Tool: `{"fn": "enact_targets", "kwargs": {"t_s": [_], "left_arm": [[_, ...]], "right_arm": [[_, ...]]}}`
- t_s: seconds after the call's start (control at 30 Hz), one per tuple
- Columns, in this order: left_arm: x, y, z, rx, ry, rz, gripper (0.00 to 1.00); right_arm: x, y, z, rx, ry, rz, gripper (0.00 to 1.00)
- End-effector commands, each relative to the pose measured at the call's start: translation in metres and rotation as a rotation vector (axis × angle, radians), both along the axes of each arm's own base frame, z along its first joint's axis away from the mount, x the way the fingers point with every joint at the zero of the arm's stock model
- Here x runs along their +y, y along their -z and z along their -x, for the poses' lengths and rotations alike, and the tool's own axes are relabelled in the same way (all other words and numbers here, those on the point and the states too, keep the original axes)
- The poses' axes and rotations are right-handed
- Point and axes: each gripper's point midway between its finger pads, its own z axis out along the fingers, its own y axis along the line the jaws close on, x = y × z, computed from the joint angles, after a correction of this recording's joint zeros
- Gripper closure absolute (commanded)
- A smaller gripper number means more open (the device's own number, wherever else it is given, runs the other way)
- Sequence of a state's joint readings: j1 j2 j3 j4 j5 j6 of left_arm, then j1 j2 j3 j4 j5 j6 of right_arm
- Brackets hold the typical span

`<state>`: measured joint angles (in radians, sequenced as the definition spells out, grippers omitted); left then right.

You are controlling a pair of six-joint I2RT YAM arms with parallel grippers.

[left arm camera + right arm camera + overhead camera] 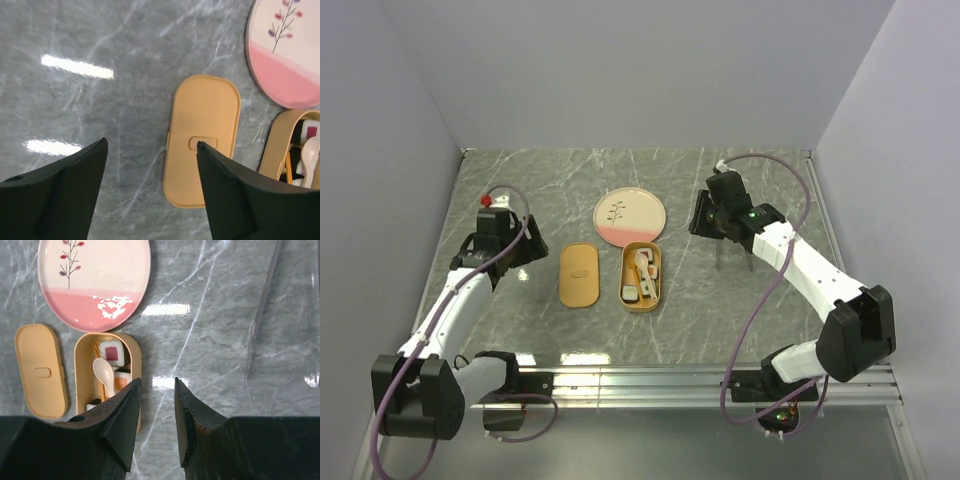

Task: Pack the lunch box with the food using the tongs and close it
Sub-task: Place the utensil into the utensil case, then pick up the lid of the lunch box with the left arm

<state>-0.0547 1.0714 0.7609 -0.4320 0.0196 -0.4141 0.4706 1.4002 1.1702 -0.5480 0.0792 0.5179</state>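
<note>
The tan lunch box (656, 280) stands open mid-table, with its flat lid (579, 275) lying just left of it. Inside sit sushi pieces of food (111, 352), one with a red centre and one with an orange centre (120, 383). The thin grey tongs (261, 310) lie on the table right of the box, and also show as tongs (722, 260) in the top view. My left gripper (152, 142) hangs open above the table at the lid's (205, 115) left edge. Between box and tongs, my right gripper (156, 380) is open and empty.
A round pink-and-cream plate (631, 217) lies just behind the box. A beige spoon (102, 372) and an orange utensil (97, 347) rest in the box with the food. Grey walls close in the marble table on the left, right and back.
</note>
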Motion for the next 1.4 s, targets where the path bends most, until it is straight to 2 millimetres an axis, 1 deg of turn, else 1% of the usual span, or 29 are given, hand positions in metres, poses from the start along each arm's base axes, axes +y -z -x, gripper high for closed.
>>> {"fn": "enact_targets", "kwargs": {"t_s": [0.0, 0.03, 0.07, 0.13, 0.17, 0.23, 0.27, 0.3, 0.43, 0.47, 0.5, 0.53, 0.57, 0.67, 0.8, 0.83, 0.9, 0.93, 0.97, 1.1, 1.2, 1.23, 1.3, 1.33, 1.37], "left_arm": [[-0.013, 0.016, 0.005, 0.050, 0.003, 0.020, 0.23], [-0.012, 0.023, 0.006, 0.068, -0.024, 0.008, 0.27], [-0.019, 0.028, 0.009, 0.080, -0.012, 0.010, 0.28], [-0.024, 0.036, 0.011, 0.105, -0.024, 0.013, 0.29], [-0.030, 0.040, 0.013, 0.116, -0.016, 0.015, 0.30], [-0.034, 0.050, 0.018, 0.151, -0.030, 0.012, 0.30], [-0.042, 0.054, 0.022, 0.165, -0.011, 0.005, 0.31], [-0.044, 0.058, 0.024, 0.177, -0.013, -0.002, 0.31], [-0.054, 0.077, 0.038, 0.233, -0.052, 0.030, 0.32], [-0.054, 0.088, 0.048, 0.262, -0.056, 0.031, 0.32], [-0.055, 0.093, 0.052, 0.271, -0.063, 0.041, 0.32], [-0.058, 0.092, 0.051, 0.260, -0.068, 0.064, 0.31], [-0.058, 0.097, 0.056, 0.272, -0.071, 0.063, 0.31], [-0.055, 0.099, 0.058, 0.273, -0.095, 0.060, 0.33], [-0.053, 0.110, 0.061, 0.299, -0.115, 0.048, 0.39], [-0.052, 0.113, 0.062, 0.312, -0.116, 0.043, 0.44], [-0.052, 0.115, 0.061, 0.314, -0.116, 0.035, 0.50], [-0.053, 0.116, 0.061, 0.319, -0.113, 0.033, 0.59], [-0.053, 0.118, 0.061, 0.325, -0.110, 0.030, 0.64], [-0.054, 0.123, 0.063, 0.351, -0.100, 0.016, 0.70], [-0.056, 0.124, 0.063, 0.358, -0.092, 0.014, 0.78], [-0.057, 0.125, 0.063, 0.361, -0.086, 0.014, 0.83], [-0.059, 0.126, 0.064, 0.368, -0.071, 0.018, 0.87], [-0.060, 0.126, 0.064, 0.370, -0.066, 0.020, 0.92], [-0.062, 0.126, 0.064, 0.374, -0.056, 0.027, 0.94]], "right_arm": [[0.002, -0.009, -0.003, -0.052, -0.045, -0.034, 0.60], [0.001, -0.009, -0.002, -0.051, -0.041, -0.040, 0.60], [0.000, -0.008, -0.002, -0.052, -0.038, -0.047, 0.60], [-0.001, -0.006, 0.003, -0.046, -0.040, -0.055, 0.60], [-0.001, -0.006, 0.004, -0.045, -0.040, -0.057, 0.60], [-0.004, -0.004, 0.009, -0.040, -0.041, -0.055, 0.60], [-0.005, -0.003, 0.010, -0.040, -0.043, -0.051, 0.60], [-0.006, -0.003, 0.012, -0.039, -0.044, -0.049, 0.60], [-0.013, -0.002, 0.013, -0.039, -0.042, -0.037, 0.60], [-0.014, -0.003, 0.013, -0.040, -0.042, -0.033, 0.60], [-0.012, -0.002, 0.014, -0.035, -0.056, -0.045, 0.60], [-0.011, -0.003, 0.014, -0.037, -0.061, -0.048, 0.60], [-0.012, -0.003, 0.014, -0.035, -0.061, -0.048, 0.60], [-0.010, -0.001, 0.015, -0.028, -0.073, -0.053, 0.60], [-0.012, -0.001, 0.018, -0.029, -0.080, -0.049, 0.60], [-0.013, -0.001, 0.018, -0.031, -0.079, -0.049, 0.60], [-0.014, -0.002, 0.020, -0.036, -0.080, -0.046, 0.60], [-0.015, 0.000, 0.020, -0.033, -0.079, -0.045, 0.60], [-0.016, 0.000, 0.020, -0.031, -0.080, -0.044, 0.60], [-0.017, -0.001, 0.019, -0.035, -0.077, -0.049, 0.60], [-0.017, -0.003, 0.019, -0.040, -0.076, -0.053, 0.60], [-0.017, -0.004, 0.019, -0.040, -0.076, -0.055, 0.60], [-0.018, -0.001, 0.019, -0.034, -0.073, -0.055, 0.60], [-0.016, -0.001, 0.020, -0.034, -0.077, -0.059, 0.60], [-0.016, 0.001, 0.020, -0.030, -0.075, -0.062, 0.60]]}}
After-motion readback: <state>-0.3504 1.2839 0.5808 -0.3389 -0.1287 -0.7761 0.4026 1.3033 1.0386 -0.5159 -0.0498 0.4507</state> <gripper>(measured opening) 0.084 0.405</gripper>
